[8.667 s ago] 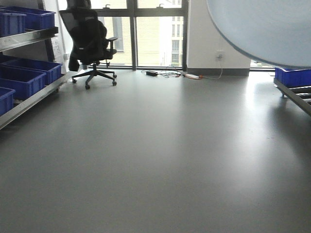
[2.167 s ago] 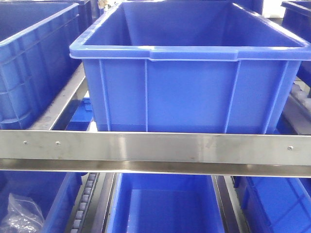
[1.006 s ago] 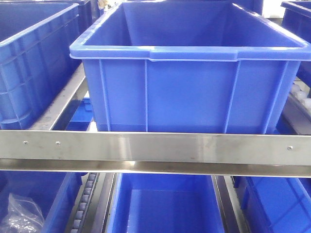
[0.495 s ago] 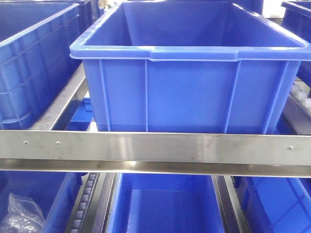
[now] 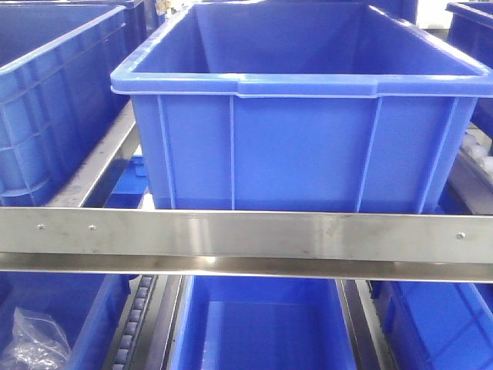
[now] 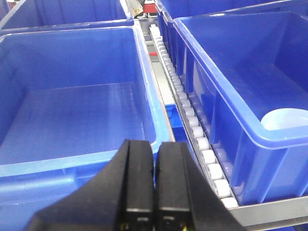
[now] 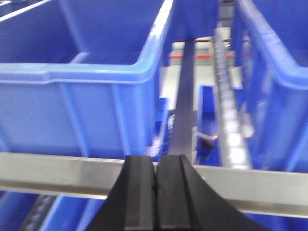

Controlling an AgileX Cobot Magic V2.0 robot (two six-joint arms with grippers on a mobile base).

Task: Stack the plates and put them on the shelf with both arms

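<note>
Inside the right-hand blue bin (image 6: 226, 115) in the left wrist view, a pale bluish-white arc of the plates (image 6: 287, 119) shows at the frame's right edge; the bin's wall hides the rest, so I cannot tell how many lie there. My left gripper (image 6: 155, 144) is shut on nothing, low in the frame, over the near corner of the left-hand blue bin (image 6: 72, 163). My right gripper (image 7: 155, 160) is also shut and holds nothing, in front of the shelf's steel rail (image 7: 57, 168). The front view shows no plates and no gripper.
A large blue bin (image 5: 300, 146) sits on the shelf behind a steel rail (image 5: 246, 235), with more blue bins beside and below it. White rollers (image 6: 195, 130) run between the bins. A clear plastic bag (image 5: 31, 339) lies in the lower left bin.
8.7 s ago the front view faced an open floor with a plate at the upper right. Since 2.2 s ago it has faced the shelf bins, with no visible change.
</note>
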